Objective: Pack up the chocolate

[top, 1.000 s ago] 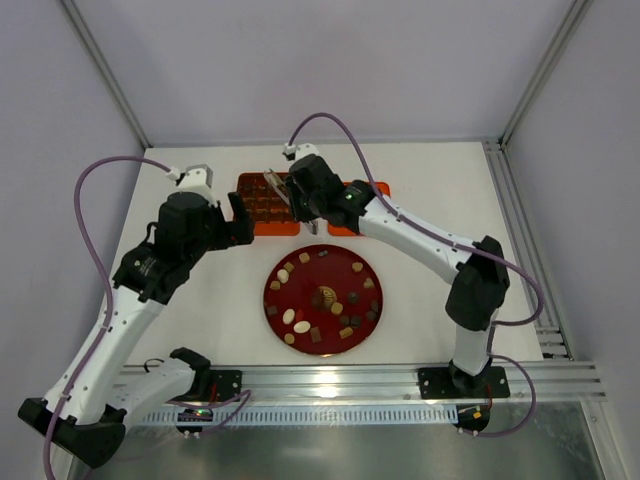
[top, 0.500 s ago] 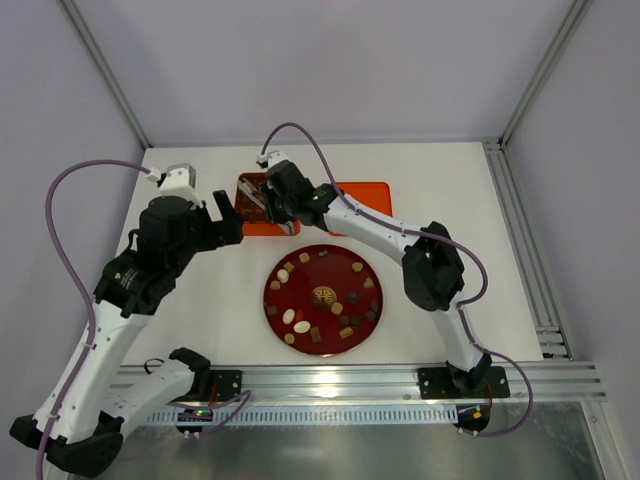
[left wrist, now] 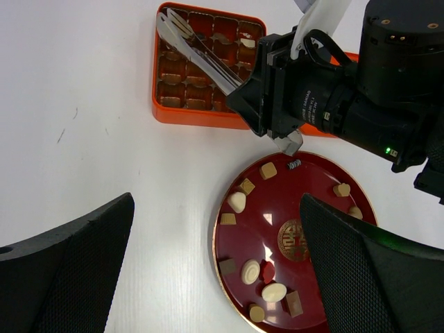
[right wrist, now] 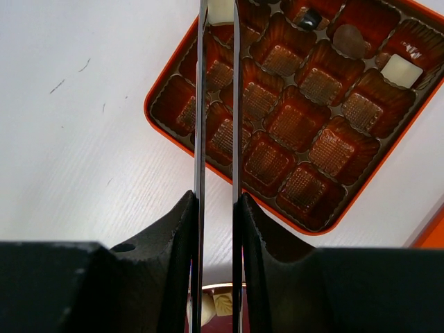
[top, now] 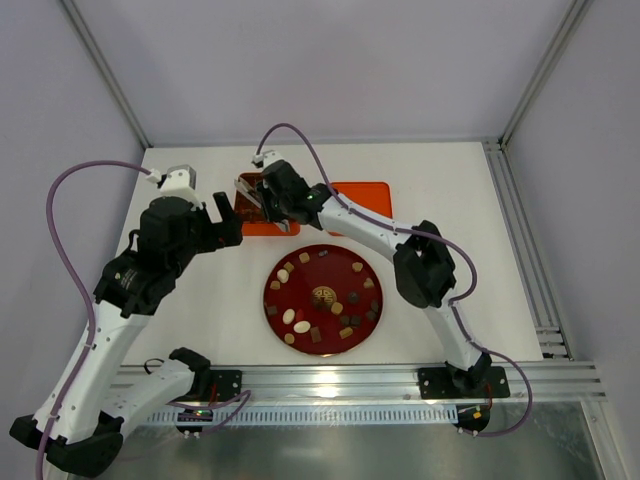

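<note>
Several chocolate pieces [top: 300,318], dark, tan and cream-white, lie on a round dark red plate [top: 322,262]; they also show in the left wrist view [left wrist: 250,271]. An orange box [right wrist: 161,84] with ribbed cells holds a few pieces [right wrist: 402,70]. My right gripper [right wrist: 217,201] is shut on metal tongs [right wrist: 200,104] that reach over the box's left cells. A cream-white piece [right wrist: 220,10] shows between the tong tips; I cannot tell whether it is gripped. My left gripper [left wrist: 222,277] is open and empty, beside the box's left side.
The orange lid [top: 368,190] lies right of the box [top: 258,226], partly under the right arm. The plate [left wrist: 274,205] sits just in front of the box [left wrist: 201,114]. The right arm's body [left wrist: 361,90] hangs over the box's right side and the lid.
The right gripper with the tongs has swung left from the box's right side to its left cells. The left arm has drawn back a little to the left.
</note>
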Motion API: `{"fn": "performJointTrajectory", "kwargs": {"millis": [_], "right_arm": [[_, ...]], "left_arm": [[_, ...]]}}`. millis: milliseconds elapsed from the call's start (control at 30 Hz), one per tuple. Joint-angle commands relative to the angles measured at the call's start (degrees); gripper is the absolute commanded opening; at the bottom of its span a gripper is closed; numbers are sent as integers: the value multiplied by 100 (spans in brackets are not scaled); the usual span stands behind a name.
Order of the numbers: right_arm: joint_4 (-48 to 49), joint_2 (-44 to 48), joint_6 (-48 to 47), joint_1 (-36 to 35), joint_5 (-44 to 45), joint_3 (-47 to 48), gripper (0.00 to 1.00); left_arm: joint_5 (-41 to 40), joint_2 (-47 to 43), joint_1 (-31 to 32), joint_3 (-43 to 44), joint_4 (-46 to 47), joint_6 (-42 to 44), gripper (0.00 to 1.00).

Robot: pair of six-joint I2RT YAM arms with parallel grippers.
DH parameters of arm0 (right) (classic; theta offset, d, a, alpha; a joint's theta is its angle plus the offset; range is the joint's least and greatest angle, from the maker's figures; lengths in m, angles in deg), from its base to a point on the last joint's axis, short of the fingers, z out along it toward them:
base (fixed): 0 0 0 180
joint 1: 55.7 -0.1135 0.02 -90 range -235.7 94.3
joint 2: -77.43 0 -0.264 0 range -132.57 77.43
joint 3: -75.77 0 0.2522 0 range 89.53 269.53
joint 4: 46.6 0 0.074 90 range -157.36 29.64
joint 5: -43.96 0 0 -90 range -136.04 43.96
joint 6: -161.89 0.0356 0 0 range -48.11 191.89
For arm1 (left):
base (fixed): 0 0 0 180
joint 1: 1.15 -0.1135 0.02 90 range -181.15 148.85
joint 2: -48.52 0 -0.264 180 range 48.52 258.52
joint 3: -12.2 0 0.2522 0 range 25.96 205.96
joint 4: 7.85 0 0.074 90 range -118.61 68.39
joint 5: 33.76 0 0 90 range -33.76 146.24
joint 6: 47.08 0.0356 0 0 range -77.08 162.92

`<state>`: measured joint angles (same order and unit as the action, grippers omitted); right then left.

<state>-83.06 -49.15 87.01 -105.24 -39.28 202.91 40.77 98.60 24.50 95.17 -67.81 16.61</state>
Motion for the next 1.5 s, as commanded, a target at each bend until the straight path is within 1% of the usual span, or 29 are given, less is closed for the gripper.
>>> {"fn": "performJointTrajectory", "kwargs": {"millis": [0, 33, 267, 300, 533, 700, 1067, 1300, 1400, 1467], "right_arm": [[222, -15, -87, -21, 26, 272, 25], [239, -7, -88, -12, 35, 255, 27], [310, -15, -105, -12, 114, 158, 28], [310, -15, -114, -12, 141, 158, 30], [301, -7, -167, -21, 167, 167, 34], [292, 2, -184, -21, 159, 184, 40], [231, 222, -254, -21, 308, 246, 40], [38, 863, -272, -3, 545, -9, 40], [-94, 1389, -237, -3, 694, -377, 40], [-182, 1899, -149, -3, 817, -851, 40]], "left_arm": [[-88, -43, -16, 128, -3, 90, 100], [-80, -43, -16, 128, 5, 99, 100], [-62, -25, -16, 93, 40, 90, 100], [-62, -34, -16, 93, 32, 90, 100], [-62, -25, -7, 84, 40, 99, 100], [-53, -34, -16, 66, 67, 82, 100], [-44, -25, -7, 49, 67, 82, 100], [-1, -8, -16, 23, 154, 73, 100], [61, 1, -16, -13, 225, 47, 100], [96, 27, -16, -57, 286, 20, 100]]}}
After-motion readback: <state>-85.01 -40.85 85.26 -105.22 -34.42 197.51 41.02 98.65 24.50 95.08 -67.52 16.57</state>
